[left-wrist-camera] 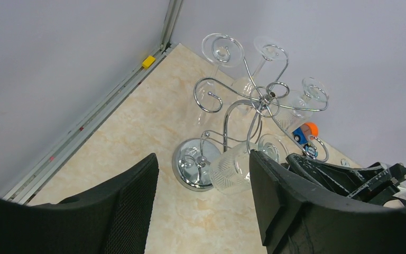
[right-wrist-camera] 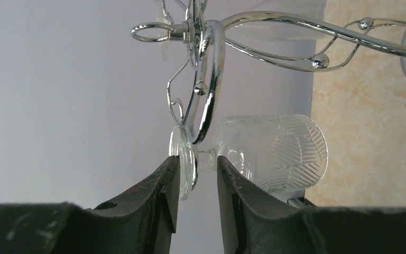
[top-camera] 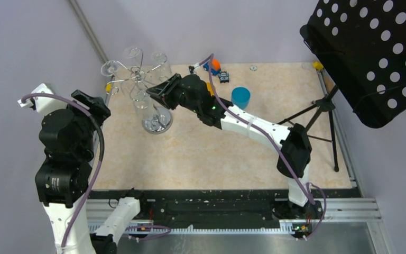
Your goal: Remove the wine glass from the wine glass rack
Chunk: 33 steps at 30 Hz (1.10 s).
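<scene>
- The table (top-camera: 232,153) is open in the middle and towards the near edge. The walls close in behind and to the left of the far-left corner, so the free way out is probably back towards the centre.
- The wine glass rack (left-wrist-camera: 263,98) stands in that far-left corner on a round mirrored base. It looks like light, springy wire and would likely tip or swing if a glass snags.
- The left gripper (left-wrist-camera: 202,159) hangs back from the rack, its fingers wide apart and empty.
- The right gripper (right-wrist-camera: 196,161) is up at a hook arm with its fingers slightly apart, one on each side of a glass foot. A gap shows beside the foot, so it is not clamped.
- The wine glass (right-wrist-camera: 275,153) hangs upside down from that hook, its patterned bowl pointing away. It is thin, hard, slippery and brittle.
  - The short stem just behind the foot seems the safest hold, taken gently.
  - It should slide out along the hook's slot rather than be pulled down.
- The other glasses (left-wrist-camera: 222,50) hang close by, so any sideways swing risks a knock.
</scene>
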Available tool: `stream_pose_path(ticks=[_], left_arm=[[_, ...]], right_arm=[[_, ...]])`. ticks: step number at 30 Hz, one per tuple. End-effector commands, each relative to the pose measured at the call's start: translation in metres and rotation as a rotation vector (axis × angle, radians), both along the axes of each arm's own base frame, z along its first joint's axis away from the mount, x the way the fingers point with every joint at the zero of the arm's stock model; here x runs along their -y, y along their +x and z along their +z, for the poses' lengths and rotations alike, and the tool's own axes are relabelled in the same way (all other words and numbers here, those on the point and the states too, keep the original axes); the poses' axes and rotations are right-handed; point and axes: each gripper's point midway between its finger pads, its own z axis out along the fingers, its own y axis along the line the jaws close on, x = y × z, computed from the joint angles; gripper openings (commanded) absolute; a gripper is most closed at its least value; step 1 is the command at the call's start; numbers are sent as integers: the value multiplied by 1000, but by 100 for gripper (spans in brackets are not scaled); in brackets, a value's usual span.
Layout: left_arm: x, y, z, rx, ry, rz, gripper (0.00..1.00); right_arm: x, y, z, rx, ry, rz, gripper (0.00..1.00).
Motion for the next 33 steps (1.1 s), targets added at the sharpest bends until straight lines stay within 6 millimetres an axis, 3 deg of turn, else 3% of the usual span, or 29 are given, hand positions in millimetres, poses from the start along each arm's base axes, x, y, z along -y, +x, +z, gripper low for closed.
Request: stream_pose_path(ticks=[1,7,15,21,33], left_arm=[[-3,-6,12,35,15,9,68],[-1,-7,11,30,13,-1,68],[-1,-11,11,32,9,-2,68],[-2,-16,12,40,5,0,69],[-2,-15,11,32,6,3,69]], right_arm=[[-9,-8,37,67,96,32,32],[-13,-13,46,83,144,67,28],[-20,-16,38,52,137,101,27],[-15,-18,42,73,124,98,0],[3,-23,80,185,143,70,0]])
